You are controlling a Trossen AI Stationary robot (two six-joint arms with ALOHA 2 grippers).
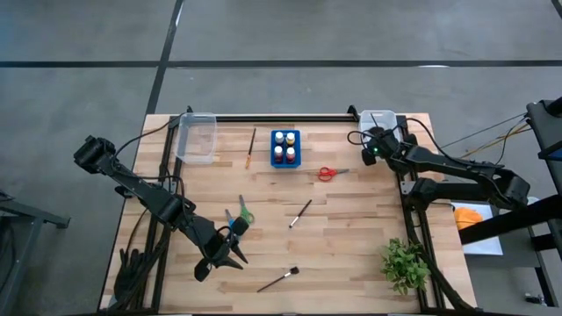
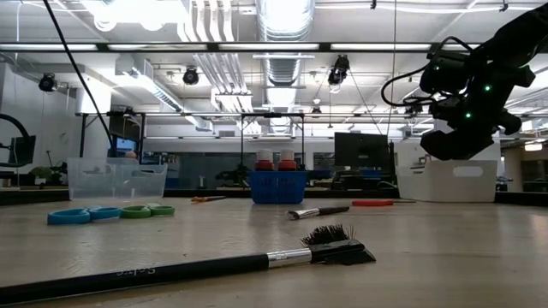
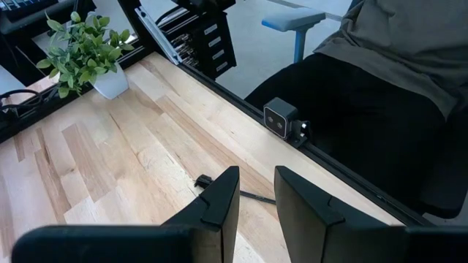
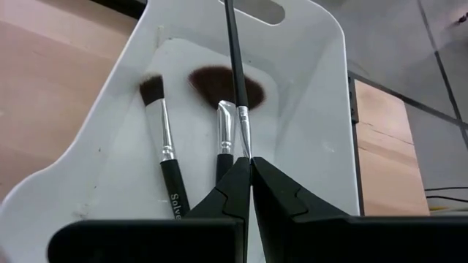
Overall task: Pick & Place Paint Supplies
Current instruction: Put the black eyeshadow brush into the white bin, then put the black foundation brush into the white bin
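Note:
My right gripper [image 1: 376, 140] hangs over the white bin [image 4: 307, 88] at the table's far right corner, shut on a thin black brush [image 4: 235, 66]. Two more brushes [image 4: 167, 146] lie on the bin's floor. On the table lie a black brush [image 1: 278, 279] near the front, another brush [image 1: 300, 213], a wooden-handled brush [image 1: 251, 147], red scissors [image 1: 327, 173], and green and blue scissors [image 1: 239, 214]. Paint bottles [image 1: 284, 144] stand in the blue holder. My left gripper [image 3: 256, 183] stands open above the table's front left; only a brush [image 3: 252, 196] on the table shows in its gap. My right gripper pinches the thin brush at its silver ferrule [image 4: 243, 135] between its two fingertips. The handle runs on from the fingers, out over the bin's far rim [image 4: 252, 11]. The fingers hide the brush's head. Whether the brush touches the bin, I cannot tell.
A clear bin [image 1: 195, 138] stands at the far left, and a potted plant [image 1: 404, 263] at the front right. A person [image 3: 380, 80] sits just beyond the table's near edge, by a small camera [image 3: 281, 120] on that edge.

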